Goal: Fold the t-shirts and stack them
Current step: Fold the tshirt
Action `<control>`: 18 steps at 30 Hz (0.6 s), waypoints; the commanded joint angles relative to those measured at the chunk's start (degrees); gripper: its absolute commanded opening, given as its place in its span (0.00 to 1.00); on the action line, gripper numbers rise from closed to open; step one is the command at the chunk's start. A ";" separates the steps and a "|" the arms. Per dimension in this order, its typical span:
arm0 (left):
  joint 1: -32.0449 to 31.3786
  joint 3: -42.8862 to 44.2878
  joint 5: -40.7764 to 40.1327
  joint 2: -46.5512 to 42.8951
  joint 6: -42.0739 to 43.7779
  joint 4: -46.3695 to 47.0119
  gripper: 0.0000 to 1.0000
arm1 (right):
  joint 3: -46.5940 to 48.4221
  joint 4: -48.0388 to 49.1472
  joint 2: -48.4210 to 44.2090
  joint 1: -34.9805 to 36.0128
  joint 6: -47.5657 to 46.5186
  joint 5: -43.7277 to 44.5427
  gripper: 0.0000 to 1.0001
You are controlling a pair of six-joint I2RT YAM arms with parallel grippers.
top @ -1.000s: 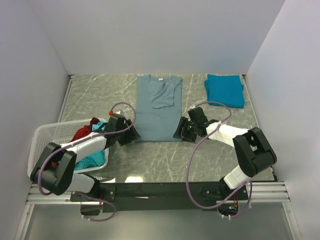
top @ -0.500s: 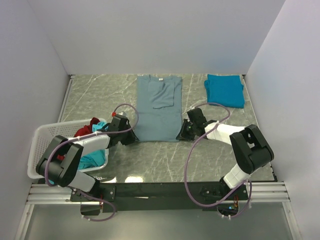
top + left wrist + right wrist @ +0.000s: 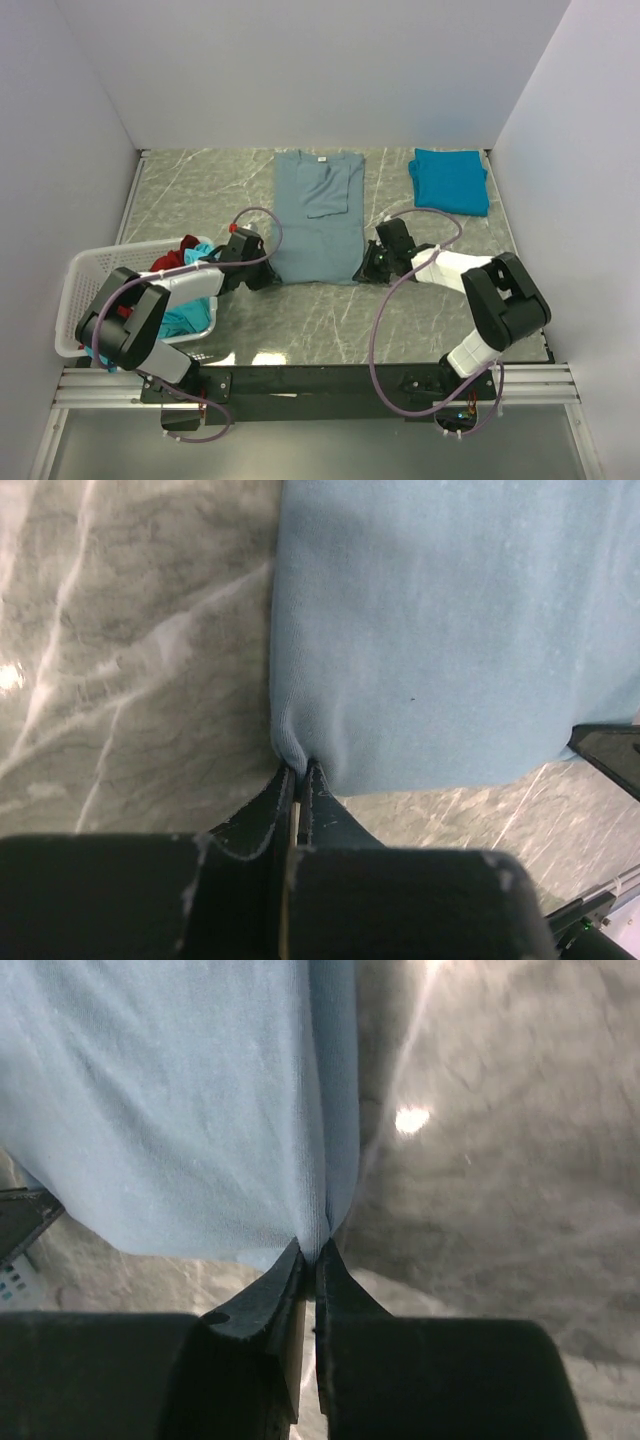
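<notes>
A grey-blue t-shirt [image 3: 315,215] lies flat in the middle of the table, sides folded in, collar at the far end. My left gripper [image 3: 264,276] is shut on its near left corner [image 3: 292,742], the cloth bunched between the tips. My right gripper [image 3: 362,272] is shut on the near right corner [image 3: 322,1222] in the same way. A teal-blue t-shirt [image 3: 450,180] lies folded at the far right. Red [image 3: 172,260] and turquoise [image 3: 185,318] t-shirts sit crumpled in the basket.
A white lattice basket [image 3: 95,272] stands at the near left beside the left arm. White walls close in the marble table [image 3: 200,190] at the back and on both sides. A black rail [image 3: 320,380] runs along the near edge.
Both grippers have moved in to the grey-blue shirt's near corners and gone from open to shut on the cloth. The shirt itself lies where it was.
</notes>
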 commanded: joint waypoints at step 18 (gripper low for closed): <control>-24.23 -10.94 -6.27 -37.16 -18.50 -32.23 0.01 | -21.54 -14.19 -42.42 28.19 21.97 4.48 0.00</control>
